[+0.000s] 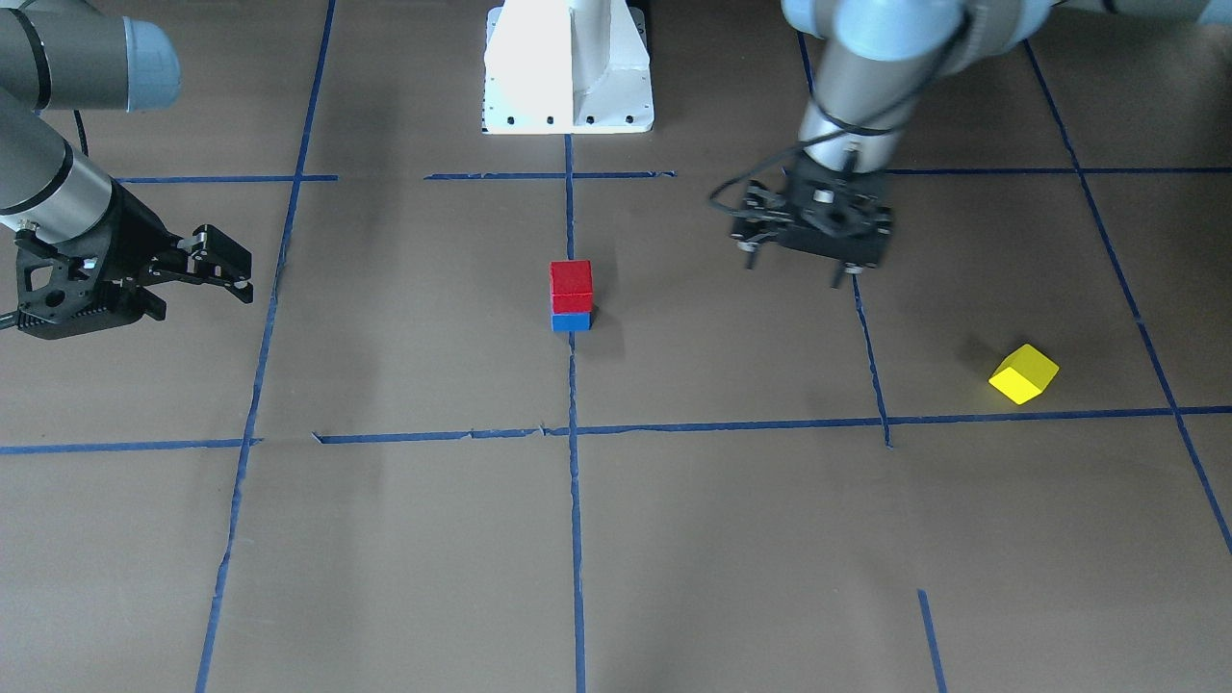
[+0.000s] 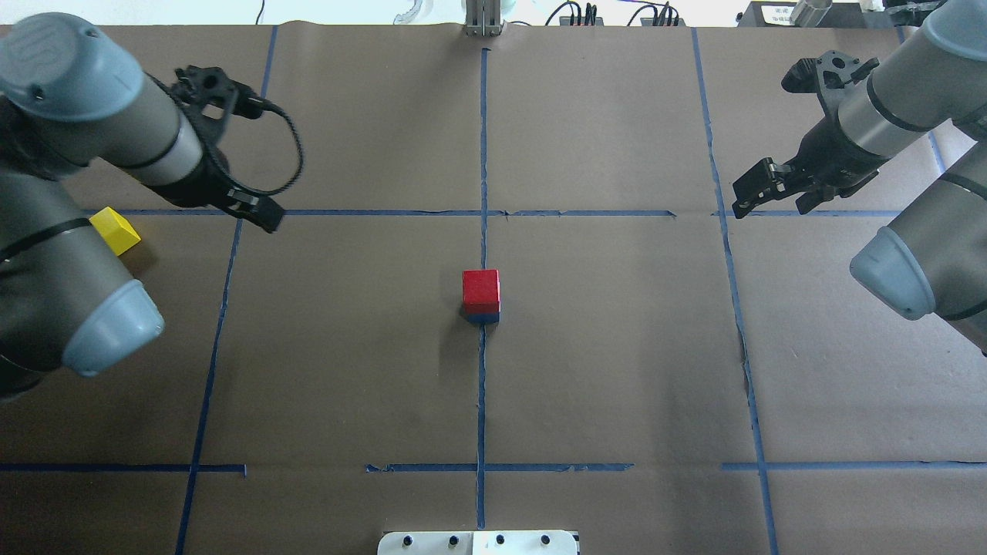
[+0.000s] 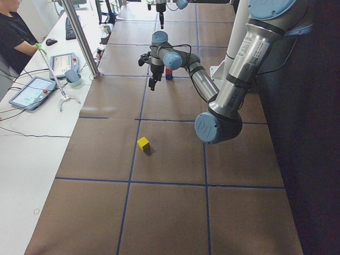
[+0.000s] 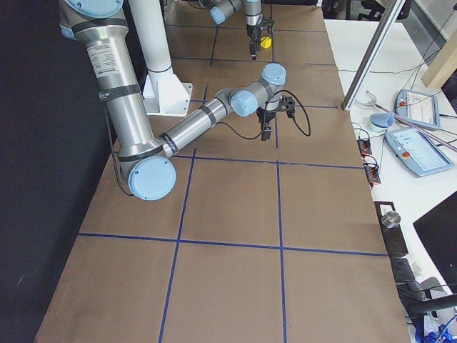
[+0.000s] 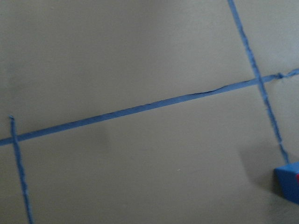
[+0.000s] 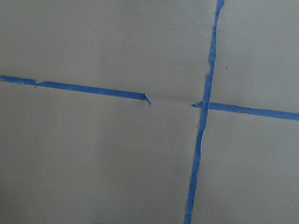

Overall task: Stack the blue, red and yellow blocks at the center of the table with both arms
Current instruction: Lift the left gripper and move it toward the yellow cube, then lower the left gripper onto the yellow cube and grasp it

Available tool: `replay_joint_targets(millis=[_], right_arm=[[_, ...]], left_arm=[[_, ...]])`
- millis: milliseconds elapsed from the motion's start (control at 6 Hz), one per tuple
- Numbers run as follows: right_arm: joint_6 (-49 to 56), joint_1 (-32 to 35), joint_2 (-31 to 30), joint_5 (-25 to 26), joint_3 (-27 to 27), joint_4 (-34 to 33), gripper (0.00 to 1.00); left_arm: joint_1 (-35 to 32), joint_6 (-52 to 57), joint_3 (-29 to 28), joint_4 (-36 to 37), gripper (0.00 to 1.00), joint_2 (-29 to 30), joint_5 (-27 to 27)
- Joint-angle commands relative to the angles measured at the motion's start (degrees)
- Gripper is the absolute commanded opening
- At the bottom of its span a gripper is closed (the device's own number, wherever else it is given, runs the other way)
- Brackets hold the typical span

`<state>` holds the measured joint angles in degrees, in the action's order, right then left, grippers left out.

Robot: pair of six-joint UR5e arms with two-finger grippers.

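A red block (image 1: 571, 282) sits on top of a blue block (image 1: 571, 321) at the table's centre, and the stack also shows in the overhead view (image 2: 481, 288). A corner of the blue block (image 5: 288, 182) shows at the left wrist view's lower right edge. A yellow block (image 1: 1023, 373) lies alone on the robot's left side and also shows in the overhead view (image 2: 116, 231). My left gripper (image 1: 797, 271) is open and empty, pointing down between the stack and the yellow block. My right gripper (image 2: 769, 203) is open and empty, well off to the stack's right.
Blue tape lines (image 2: 483, 154) mark a grid on the brown paper table. The robot's white base (image 1: 568, 67) stands at the near edge. A person, tablets and cables lie on a side bench (image 3: 32, 90) beyond the table's far edge.
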<state>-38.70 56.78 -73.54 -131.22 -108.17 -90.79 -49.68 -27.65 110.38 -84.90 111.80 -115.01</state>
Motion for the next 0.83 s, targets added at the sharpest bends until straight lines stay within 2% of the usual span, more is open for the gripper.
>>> replay_joint_targets(millis=[0,167,333,500,667], right_arm=[[0.03,-0.26,0.07,-0.18,-0.81,-0.08,1.00],[0.03,-0.27,-0.28,-0.18,-1.42,-0.09,1.00],[0.03,-0.35,-0.72,0.00,-1.26,-0.09,1.00],[0.03,-0.27,-0.81,0.17,-1.43,0.00,1.00],[0.03,-0.79,-0.81,0.18,-1.34,0.00,1.00]], left_arm=[[-8.12,20.10,-8.80,-9.33,1.00,-7.61,-7.01],[-11.20,24.36,-16.35,-20.54,1.00,-10.26,-8.37],[-11.32,24.66,-23.99,-27.01,1.00,-10.54,-8.74],[-11.32,24.49,-26.68,-31.68,1.00,-10.81,-9.17],[-11.06,23.97,-27.58,-31.82,1.00,-10.55,-9.61]])
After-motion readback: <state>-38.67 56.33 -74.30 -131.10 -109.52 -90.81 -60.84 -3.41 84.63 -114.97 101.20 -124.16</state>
